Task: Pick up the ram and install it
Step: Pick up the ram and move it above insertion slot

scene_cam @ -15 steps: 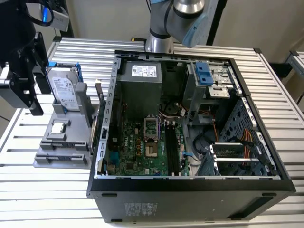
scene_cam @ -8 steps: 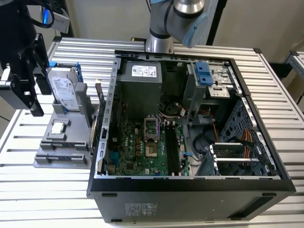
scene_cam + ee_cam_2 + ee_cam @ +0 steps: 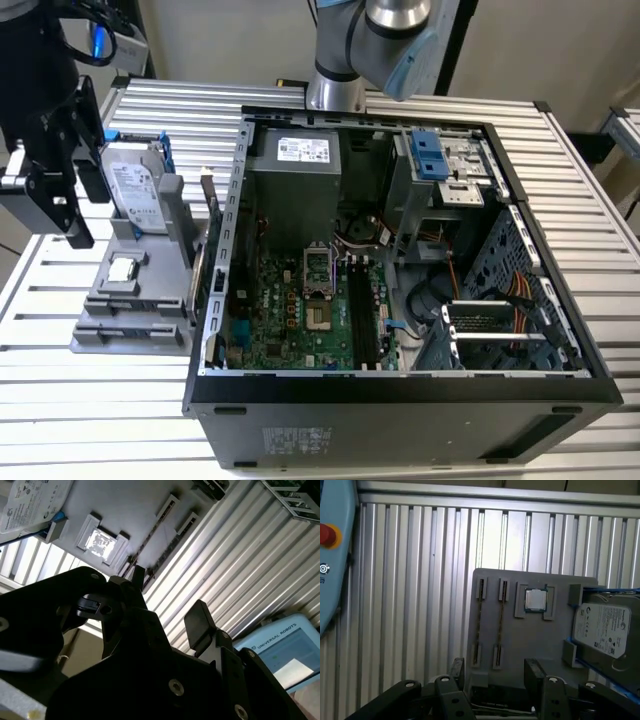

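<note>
Status: black two-finger gripper (image 3: 496,672) spread and empty, ram stick in tray

Fingers (image 3: 535,672) stand apart with nothing between them; jaws released, touching no part.

Thin, narrow, dark ram stick (image 3: 479,622) stands on edge in a slotted holder on the flat grey plastic tray (image 3: 530,645); seen edge-on, so its face cannot be made out; a second thin strip (image 3: 499,622) stands parallel just beside it in the neighbouring holder.

On the same tray: small square silver processor chip (image 3: 536,600) in its own recess next to the strips; silver box-shaped hard drive (image 3: 602,630) with blue rails at the far end from them.

In the first wrist view the ram stick's near end lies just past the fingertips, apart from them.

In the exterior view the gripper hangs at the exterior view's left, above the hard-drive end of the tray; the tray lies on the ribbed aluminium table (image 3: 100,420) just beside the open black computer case (image 3: 400,390); green motherboard (image 3: 290,310) lies flat inside, its long black slots (image 3: 362,310) side by side; whether a slot is filled, cannot tell.
</note>
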Controlling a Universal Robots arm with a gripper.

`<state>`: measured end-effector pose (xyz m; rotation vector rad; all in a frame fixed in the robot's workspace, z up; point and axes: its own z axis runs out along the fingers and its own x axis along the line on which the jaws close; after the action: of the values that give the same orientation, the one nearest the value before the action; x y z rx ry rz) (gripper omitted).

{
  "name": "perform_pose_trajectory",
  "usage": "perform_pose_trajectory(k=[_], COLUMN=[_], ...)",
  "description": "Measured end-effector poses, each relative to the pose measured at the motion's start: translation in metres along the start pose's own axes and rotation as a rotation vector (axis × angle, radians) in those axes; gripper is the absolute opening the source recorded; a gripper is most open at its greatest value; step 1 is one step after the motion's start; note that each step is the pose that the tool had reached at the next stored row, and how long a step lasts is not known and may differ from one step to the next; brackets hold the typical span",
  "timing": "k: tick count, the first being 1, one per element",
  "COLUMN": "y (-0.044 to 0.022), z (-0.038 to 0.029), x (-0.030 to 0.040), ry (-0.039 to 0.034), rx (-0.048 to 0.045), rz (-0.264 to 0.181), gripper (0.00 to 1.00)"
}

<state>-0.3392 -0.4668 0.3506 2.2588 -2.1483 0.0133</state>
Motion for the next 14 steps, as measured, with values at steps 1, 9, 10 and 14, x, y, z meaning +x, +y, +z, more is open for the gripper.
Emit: perform_pose_trajectory(k=[1, 9, 10, 14], y=[0.0, 0.0, -0.0001, -0.0001], z=[0.0006, 0.0045, 0.005, 0.0067], x=[0.0, -0.0001, -0.0001, -0.0001], ry=[0.0, 0.0, 0.0, 0.0], rx=[0.0, 0.0, 0.0, 0.0], rz=[0.0, 0.0, 0.0, 0.0], gripper=[1.0, 1.0, 1.0, 1.0])
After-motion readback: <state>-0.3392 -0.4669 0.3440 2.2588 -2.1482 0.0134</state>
